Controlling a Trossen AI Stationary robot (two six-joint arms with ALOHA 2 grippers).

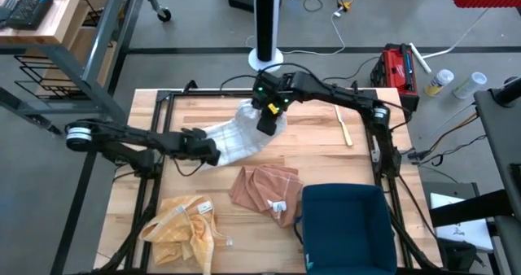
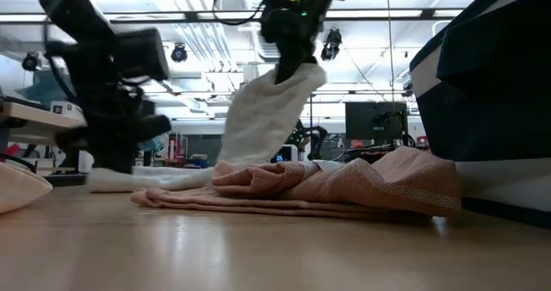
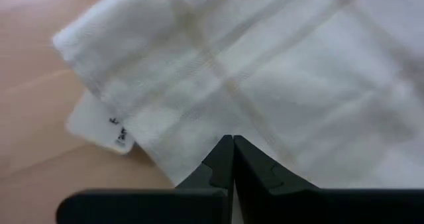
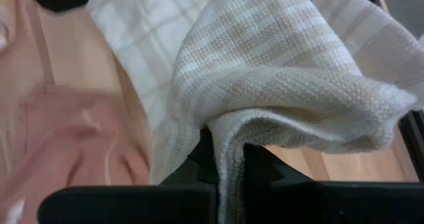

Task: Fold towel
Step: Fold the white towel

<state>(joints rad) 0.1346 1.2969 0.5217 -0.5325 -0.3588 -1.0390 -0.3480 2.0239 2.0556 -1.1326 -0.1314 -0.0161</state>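
A white towel (image 1: 242, 138) with faint beige lines stretches across the middle of the table. Its left end (image 2: 116, 181), with a small label (image 3: 99, 126), lies on the wood. The right part rises off the table and hangs from my right gripper (image 1: 267, 122), which is shut on it. My left gripper (image 1: 213, 151) is shut, its tips down at the towel's left part (image 3: 233, 141). My left gripper's shut fingertips (image 3: 222, 151) come slanting down from above onto the towel's flat top (image 3: 232, 111), near the labelled corner. Whether any cloth is pinched between them I cannot tell. My right gripper pinches a bunched fold of the towel (image 4: 228, 134) between its two fingers, slanting down from above. That part is lifted clear. The cloth (image 2: 267, 119) hangs below the fingers and slopes down to the table.
A crumpled pink towel (image 1: 264, 189) lies nearer the front, and a yellow towel (image 1: 183, 226) at the front left. A dark blue bin (image 1: 350, 226) stands at the front right. A wooden stick (image 1: 343, 124) lies at the right.
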